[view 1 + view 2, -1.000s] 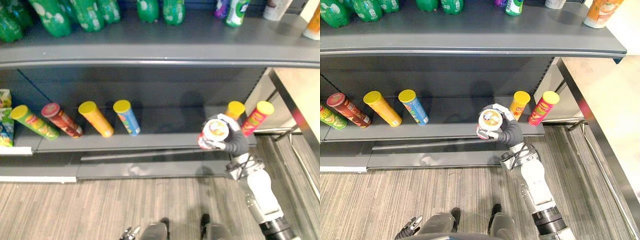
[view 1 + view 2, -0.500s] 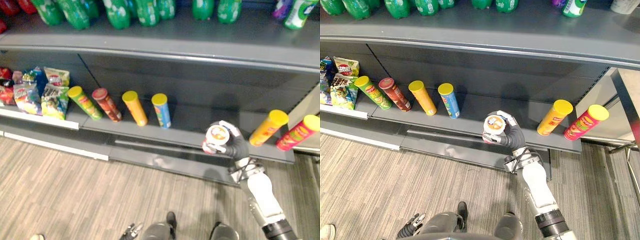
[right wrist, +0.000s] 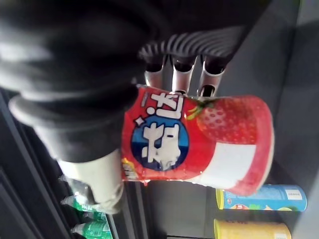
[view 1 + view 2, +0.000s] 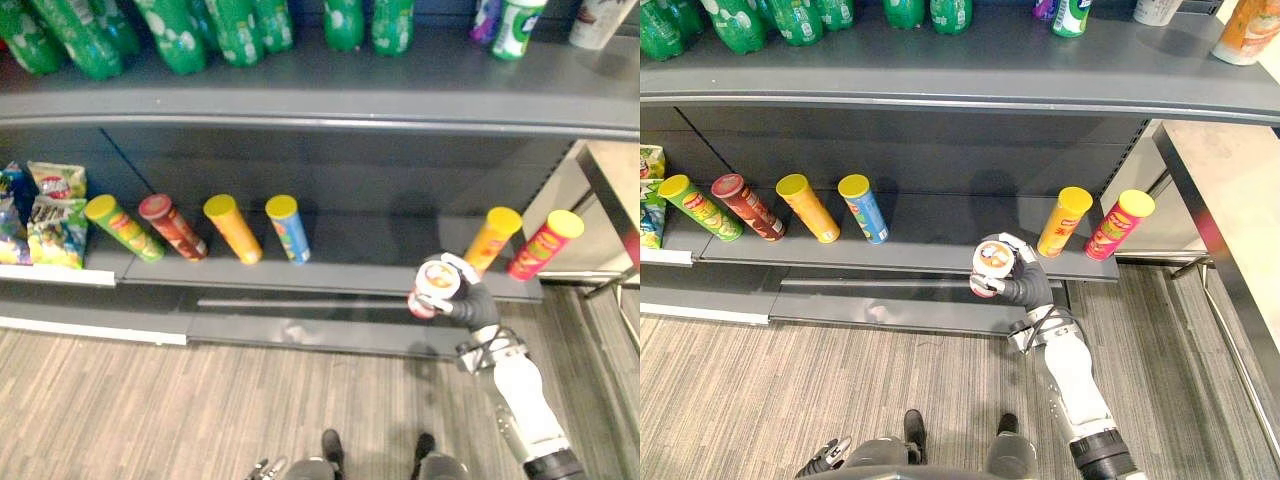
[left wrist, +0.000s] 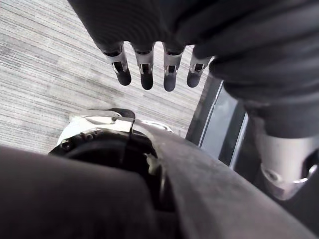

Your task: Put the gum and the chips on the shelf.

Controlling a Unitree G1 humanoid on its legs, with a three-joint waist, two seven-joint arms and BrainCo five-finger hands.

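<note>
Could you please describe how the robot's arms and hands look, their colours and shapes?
The right arm is a smooth mainly white tube with a dark ring at the end far from the hand. A dark ribbed cover wraps the wrist and the back of the right hand. The left hand has the same dark cover and slim silver fingers with rounded dark tips.

Light is overhead and even. Top shelf [image 4: 400,75] deck is bright. Lower shelf [image 4: 340,275] sits in its shade, and the back panel [image 4: 330,170] is dim. Soft shadow on the panel behind the right hand [image 4: 468,298]. Pale sheen on the base plate [image 4: 290,330]. Floor [image 4: 150,400] is evenly lit. Top shelf's front edge bows toward the corners. Up close, the can [image 3: 199,144] is well lit.
</note>
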